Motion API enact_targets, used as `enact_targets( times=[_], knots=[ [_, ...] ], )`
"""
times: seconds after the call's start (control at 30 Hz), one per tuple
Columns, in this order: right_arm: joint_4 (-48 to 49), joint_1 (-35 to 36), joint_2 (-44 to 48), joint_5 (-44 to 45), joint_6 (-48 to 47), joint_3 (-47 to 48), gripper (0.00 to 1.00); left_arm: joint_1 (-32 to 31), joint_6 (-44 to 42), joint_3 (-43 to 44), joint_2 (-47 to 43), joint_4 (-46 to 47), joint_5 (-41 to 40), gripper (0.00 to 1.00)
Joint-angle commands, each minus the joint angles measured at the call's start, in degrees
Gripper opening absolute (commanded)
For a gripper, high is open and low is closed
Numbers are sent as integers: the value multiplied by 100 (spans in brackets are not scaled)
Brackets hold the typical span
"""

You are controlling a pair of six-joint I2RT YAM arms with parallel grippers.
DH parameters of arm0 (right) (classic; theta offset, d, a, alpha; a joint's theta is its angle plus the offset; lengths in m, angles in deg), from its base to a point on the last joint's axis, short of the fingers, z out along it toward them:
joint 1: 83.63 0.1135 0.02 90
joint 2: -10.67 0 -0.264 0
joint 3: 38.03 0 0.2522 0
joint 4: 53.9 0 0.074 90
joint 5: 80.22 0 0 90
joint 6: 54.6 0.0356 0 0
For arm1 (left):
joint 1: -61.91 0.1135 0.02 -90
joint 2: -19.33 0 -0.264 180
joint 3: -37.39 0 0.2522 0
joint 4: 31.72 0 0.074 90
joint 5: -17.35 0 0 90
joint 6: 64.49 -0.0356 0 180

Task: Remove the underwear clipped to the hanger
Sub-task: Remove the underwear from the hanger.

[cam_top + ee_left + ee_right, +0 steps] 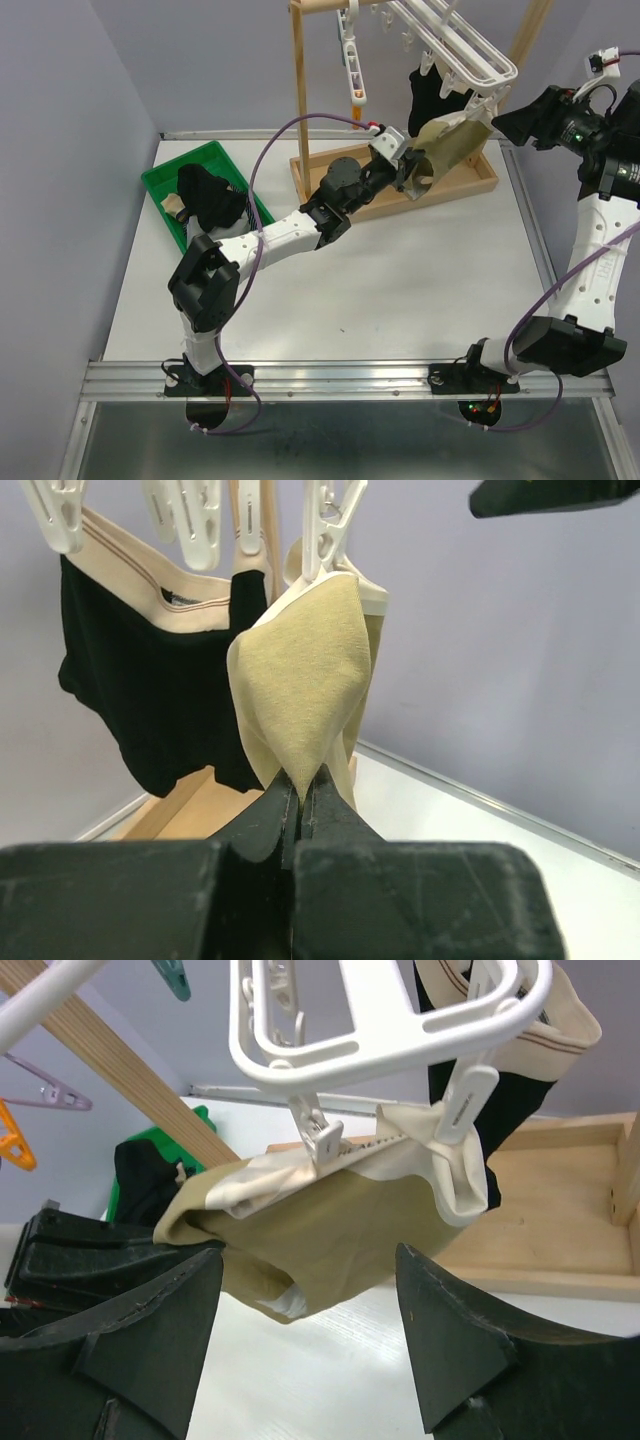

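Presently, the left gripper (pixel 418 178) is clamped shut on the lower tip of the tan underwear (pixel 452 150), above and right of centre in the overhead view. The left wrist view confirms it: the cloth narrows to a point that vanishes between the closed fingers (pixel 330 810).

The tan underwear hangs from the white clip hanger (pixel 470 50) at the top of the overhead frame and is drawn down and left toward the left gripper. In the right wrist view one white clip (pixel 465 1100) bunches its pale waistband. A second clip (pixel 320 1140) touches the waistband edge, but I cannot tell whether it bites.

The right gripper (pixel 505 118) stands at the upper right of the overhead frame, just beside the hanger. Its jaws are wide apart and hold nothing, and the tan garment lies beyond them.

Black underwear (pixel 430 90) with a pale waistband hangs clipped just behind the tan piece.

The hanger hangs from a wooden stand (pixel 298 100), whose tray base sits on the white table (pixel 400 290). A green bin (pixel 160 185) at the left of the frame holds dark garments (pixel 212 200).
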Motion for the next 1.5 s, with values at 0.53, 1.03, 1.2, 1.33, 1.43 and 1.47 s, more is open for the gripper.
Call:
enact_targets(
  times=[0.53, 1.03, 1.2, 1.33, 1.43, 1.47],
  knots=[
    [839, 644, 217, 1402, 276, -176, 77, 14, 198, -64, 190, 787, 836, 0],
    [945, 635, 112, 1299, -805, -79, 82, 14, 347, -91, 331, 813, 995, 0],
    [770, 653, 41, 1096, -542, 123, 78, 14, 347, -82, 375, 830, 1065, 0],
    [-12, 1195, -73, 1683, -718, 527, 77, 5, 505, -73, 471, 988, 1179, 0],
    [-251, 1714, -100, 2307, -613, 572, 78, 5, 593, -91, 515, 1129, 1214, 0],
    [-233, 1829, -74, 2492, -578, 537, 78, 5, 602, -99, 524, 1164, 1214, 0]
  ],
)
